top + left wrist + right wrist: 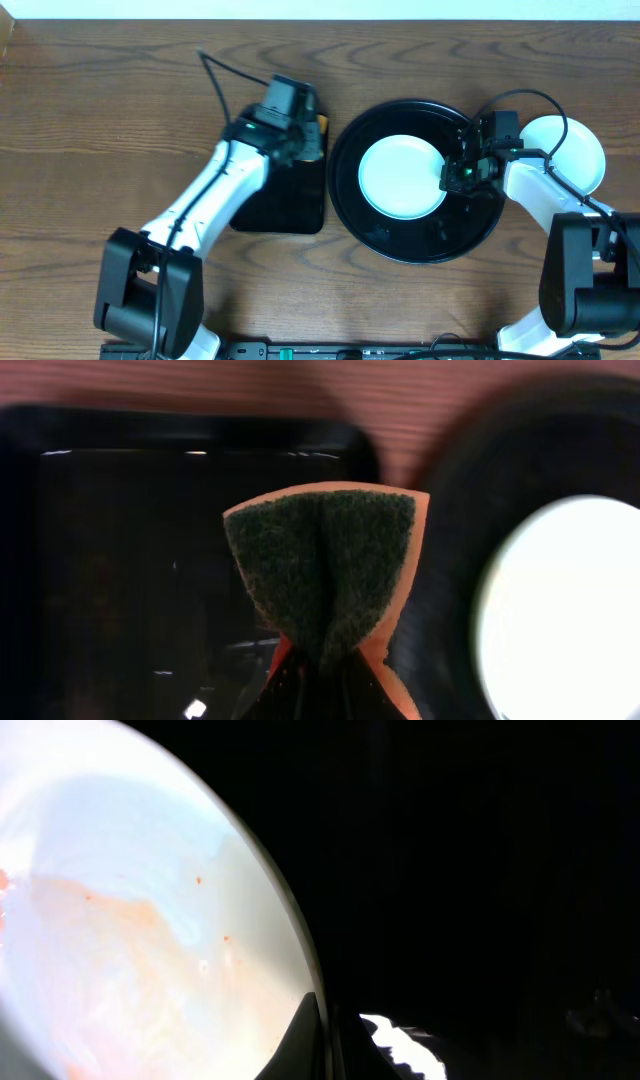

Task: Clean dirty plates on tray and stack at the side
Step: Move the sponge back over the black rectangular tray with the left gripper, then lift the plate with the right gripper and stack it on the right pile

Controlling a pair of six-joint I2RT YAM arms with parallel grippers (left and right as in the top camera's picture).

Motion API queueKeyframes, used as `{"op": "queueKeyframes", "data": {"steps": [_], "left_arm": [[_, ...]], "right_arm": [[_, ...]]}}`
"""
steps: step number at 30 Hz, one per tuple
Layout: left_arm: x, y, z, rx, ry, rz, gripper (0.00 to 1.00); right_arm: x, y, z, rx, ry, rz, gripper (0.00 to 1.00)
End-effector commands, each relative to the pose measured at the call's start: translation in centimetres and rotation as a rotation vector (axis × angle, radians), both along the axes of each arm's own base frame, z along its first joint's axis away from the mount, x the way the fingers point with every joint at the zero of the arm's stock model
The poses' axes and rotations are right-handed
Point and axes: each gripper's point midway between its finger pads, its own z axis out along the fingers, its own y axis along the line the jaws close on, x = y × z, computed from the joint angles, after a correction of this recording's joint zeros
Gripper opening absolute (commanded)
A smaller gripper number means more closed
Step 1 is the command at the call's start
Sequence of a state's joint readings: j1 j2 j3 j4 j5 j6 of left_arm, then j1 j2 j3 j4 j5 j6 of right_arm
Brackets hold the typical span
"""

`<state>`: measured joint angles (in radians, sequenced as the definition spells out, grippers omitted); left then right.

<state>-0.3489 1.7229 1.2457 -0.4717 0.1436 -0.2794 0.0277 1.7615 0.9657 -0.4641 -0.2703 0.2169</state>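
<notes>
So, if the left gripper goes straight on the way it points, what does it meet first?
Probably the rectangular tray: the sponge that the left gripper holds would touch its floor first. Depth is unclear.

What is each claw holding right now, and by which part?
Left claw pinches the sponge by its bunched end. Right claw is shut at the rim of the plate on the tray; whether it grips the rim cannot be told.
</notes>
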Motion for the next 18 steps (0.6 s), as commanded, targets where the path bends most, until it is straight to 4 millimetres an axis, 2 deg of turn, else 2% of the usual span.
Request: {"op": "queueKeyframes", "data": {"steps": [1, 5, 9, 15, 18], "left_arm": [[0.5, 2.5, -0.8, 0.016, 0.018, 0.044, 0.08], [0.5, 4.2, -1.5, 0.021, 0.036, 0.084, 0.08], [0.1, 4.6, -2.1, 0.026, 0.052, 0.09, 0.08], [-0.2, 4.6, -3.0, 0.033, 0.078, 0.089, 0.08], [-0.3, 4.6, -3.9, 0.039, 0.099, 0.088, 0.08]], "right_arm": [[1.4, 1.3, 4.4, 0.015, -0.156, 0.113, 0.01], [2.0, 0.2, 7.5, -0.053, -0.253, 0.1, 0.01], [2.1, -0.9, 10.1, -0.133, -0.336, 0.108, 0.01], [2.2, -5.4, 14.4, -0.407, -0.449, 0.025, 0.01], [1.9, -6.8, 16.0, -0.544, -0.48, 0.015, 0.01]]}}
